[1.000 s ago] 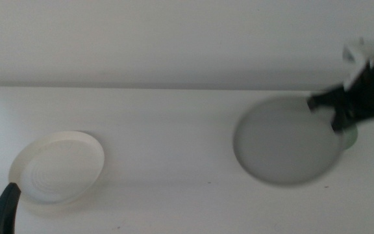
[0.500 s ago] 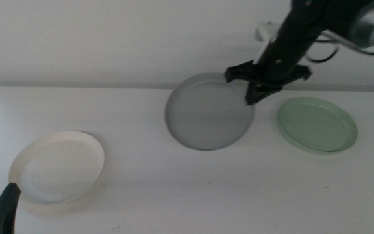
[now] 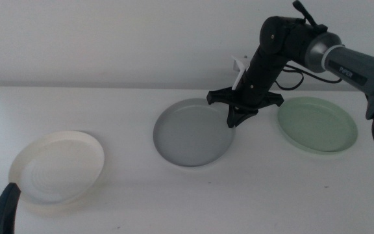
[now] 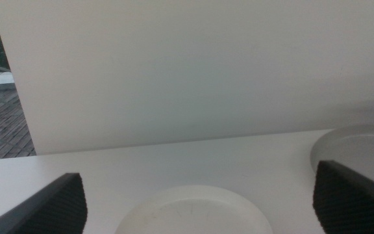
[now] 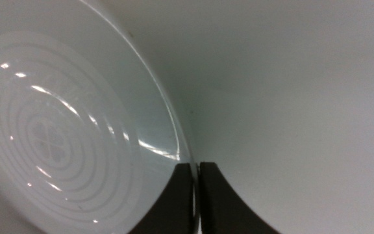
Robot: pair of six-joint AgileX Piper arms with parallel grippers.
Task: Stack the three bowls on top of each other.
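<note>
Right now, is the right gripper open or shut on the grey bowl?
Shut: the right gripper pinches the grey bowl rim, jaws nearly touching.

Grey bowl [image 3: 191, 134] sat mid-table, flat; mint bowl [image 3: 317, 123] near it on the right; ridged cream bowl [image 3: 57, 166] far left, apart.

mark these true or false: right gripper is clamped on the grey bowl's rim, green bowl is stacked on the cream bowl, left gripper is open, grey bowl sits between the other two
1. The right gripper is clamped on the grey bowl's rim: true.
2. The green bowl is stacked on the cream bowl: false; they lie apart at opposite ends of the table, nothing on either.
3. The left gripper is open: true; it waits near the cream bowl.
4. The grey bowl sits between the other two: true.
</note>
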